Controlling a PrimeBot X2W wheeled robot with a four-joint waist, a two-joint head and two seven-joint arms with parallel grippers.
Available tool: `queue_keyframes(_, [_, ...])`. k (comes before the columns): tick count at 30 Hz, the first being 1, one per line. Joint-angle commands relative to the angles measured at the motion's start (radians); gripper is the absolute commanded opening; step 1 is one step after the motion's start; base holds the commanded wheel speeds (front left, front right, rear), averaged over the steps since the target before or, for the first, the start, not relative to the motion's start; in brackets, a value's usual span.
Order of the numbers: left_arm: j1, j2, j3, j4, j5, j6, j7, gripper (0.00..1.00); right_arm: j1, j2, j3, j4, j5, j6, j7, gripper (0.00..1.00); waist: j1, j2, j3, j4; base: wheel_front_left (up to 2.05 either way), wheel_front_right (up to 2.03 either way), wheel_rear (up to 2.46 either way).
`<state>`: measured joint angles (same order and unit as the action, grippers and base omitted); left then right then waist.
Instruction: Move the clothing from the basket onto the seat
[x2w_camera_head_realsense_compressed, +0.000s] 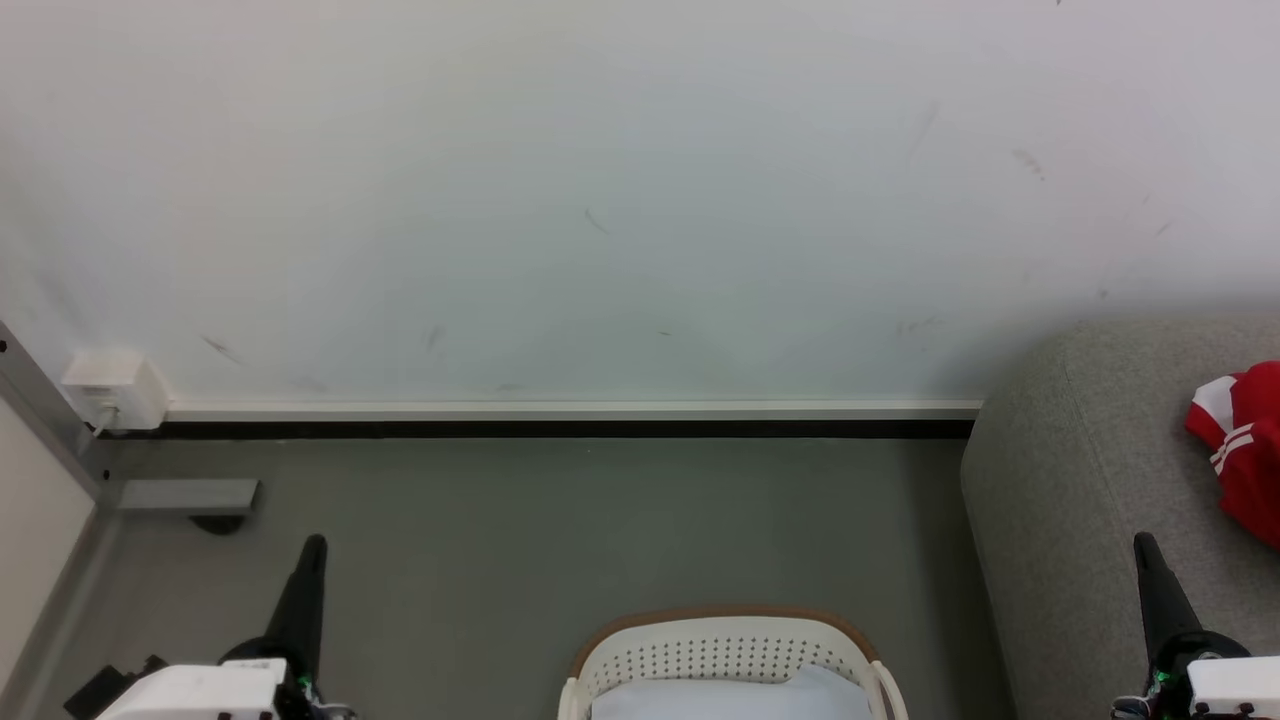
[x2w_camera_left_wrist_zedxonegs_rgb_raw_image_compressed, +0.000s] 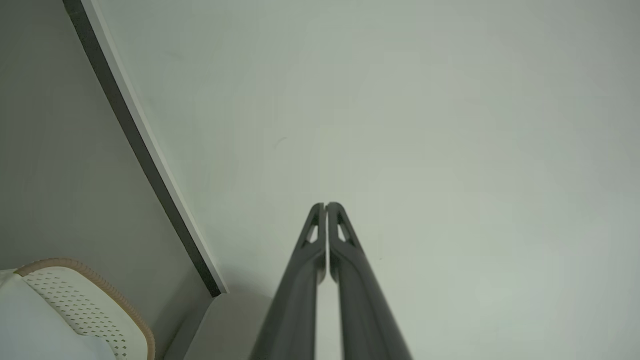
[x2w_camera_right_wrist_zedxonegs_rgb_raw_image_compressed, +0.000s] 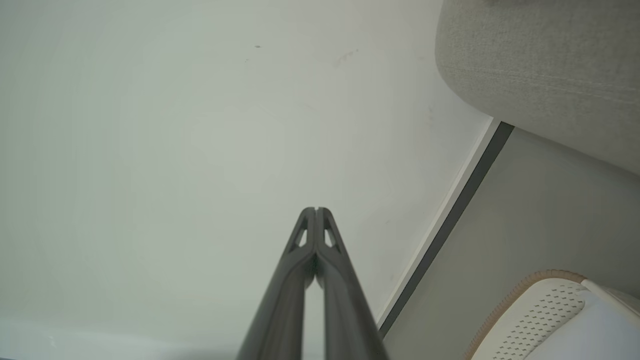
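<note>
Head view, nearest first: the left gripper (x2w_camera_head_realsense_compressed: 313, 548) stands at the lower left over the grey floor (x2w_camera_head_realsense_compressed: 600, 520) and the right gripper (x2w_camera_head_realsense_compressed: 1145, 548) at the lower right. Each has its jaws pressed together on nothing (the wrist views show the dark fingers meeting at the tips). Between them, at the bottom edge, sits the basket (x2w_camera_head_realsense_compressed: 725, 622), cream with a brown rim and rows of small holes. Right of it is the seat (x2w_camera_head_realsense_compressed: 1080, 480). The clothing (x2w_camera_head_realsense_compressed: 1240, 450), red with white stripes, lies on top of the seat, well apart from the basket. Beyond runs a white skirting board (x2w_camera_head_realsense_compressed: 570, 410), then the scuffed wall (x2w_camera_head_realsense_compressed: 600, 200), with a small white box (x2w_camera_head_realsense_compressed: 110, 385) low at the far left.
</note>
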<state>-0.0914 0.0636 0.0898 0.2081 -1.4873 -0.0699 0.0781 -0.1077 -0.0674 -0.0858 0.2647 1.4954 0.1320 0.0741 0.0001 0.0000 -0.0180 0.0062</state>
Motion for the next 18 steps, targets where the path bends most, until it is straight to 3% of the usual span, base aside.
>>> queue_keyframes(1, [-0.012,-0.003,0.008,-0.008,-0.027,-0.005,0.007,0.0,-0.017,-0.001,-0.007,-0.006,0.019,-0.002,0.007,0.0,-0.0001,0.0,0.001,-0.001,0.0,0.0,0.0])
queue_keyframes(18, [-0.02,-0.013,0.029,-0.015,-0.123,-0.013,0.038,0.0,-0.022,0.012,-0.026,-0.009,0.12,-0.002,0.038,0.0,-0.0001,0.0,0.015,-0.006,0.0,0.0,0.0])
